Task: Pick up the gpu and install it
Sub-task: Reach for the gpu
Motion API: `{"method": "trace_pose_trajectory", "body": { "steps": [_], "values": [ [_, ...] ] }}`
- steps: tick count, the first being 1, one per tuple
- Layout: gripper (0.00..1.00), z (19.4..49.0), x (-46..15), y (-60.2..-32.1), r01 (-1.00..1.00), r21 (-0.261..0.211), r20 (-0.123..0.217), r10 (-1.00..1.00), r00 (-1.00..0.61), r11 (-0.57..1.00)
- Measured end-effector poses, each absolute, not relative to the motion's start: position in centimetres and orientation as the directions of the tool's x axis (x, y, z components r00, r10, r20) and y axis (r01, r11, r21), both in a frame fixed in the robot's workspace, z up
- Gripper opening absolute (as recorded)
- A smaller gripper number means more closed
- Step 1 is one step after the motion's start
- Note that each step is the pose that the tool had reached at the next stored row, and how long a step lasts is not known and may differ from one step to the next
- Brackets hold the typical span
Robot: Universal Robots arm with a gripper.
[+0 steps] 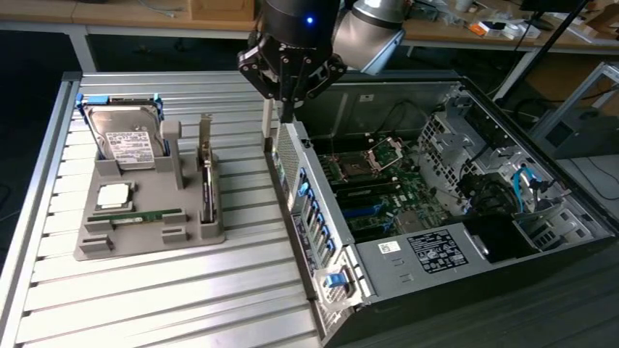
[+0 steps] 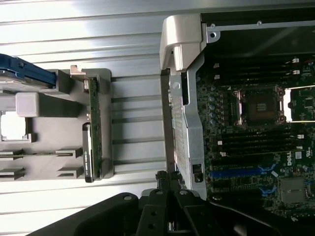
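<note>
Starting at the exterior view's left: the ribbed aluminium table point(image 1: 145, 297) carries a grey moulded plastic holder point(image 1: 135, 241). At its ten o'clock corner stands a silver hard drive with a white label point(image 1: 129, 141), and a narrow green memory stick point(image 1: 135, 215) stands on edge near six o'clock.

Now the one we care about. The gpu point(image 1: 206, 181), a thin dark card standing on edge, sits in the slot along the holder's three o'clock side. Its silver metal bracket point(image 1: 206, 129) points up at the twelve o'clock end. Nobody has touched it; it is seated and upright.

Moving right, the black pincer point(image 1: 287, 112) hangs with its fingers pressed together and nothing between them. It hovers over the rear wall of the open black-and-silver computer case point(image 1: 301, 192), and the card lies at roughly eight o'clock from it. The tips may be touching that wall; I can't tell from here.

The step in hand, as I read it, is the reach for the card, and doing it well takes three things:
- The fingers spread before any descent, not at the last moment.
- The jaws squared across the card's thin faces, as the wrist view of the gpu point(image 2: 93, 128) suggests.
- A grip along the top edge, away from the bracket, so the card comes straight out of its slot without levering.
</note>
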State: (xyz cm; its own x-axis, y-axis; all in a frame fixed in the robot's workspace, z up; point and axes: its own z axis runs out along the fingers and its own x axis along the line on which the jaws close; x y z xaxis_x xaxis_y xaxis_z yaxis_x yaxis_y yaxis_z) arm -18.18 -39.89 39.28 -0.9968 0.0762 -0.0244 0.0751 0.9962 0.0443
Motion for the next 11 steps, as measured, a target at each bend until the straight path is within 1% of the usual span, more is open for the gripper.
{"method": "trace_pose_trajectory", "body": {
  "steps": [11],
  "values": [
    [0.11,39.28,-18.99,-39.89,0.075,0.044,-0.025,0.076,-0.997,0.996]
  ]
}}
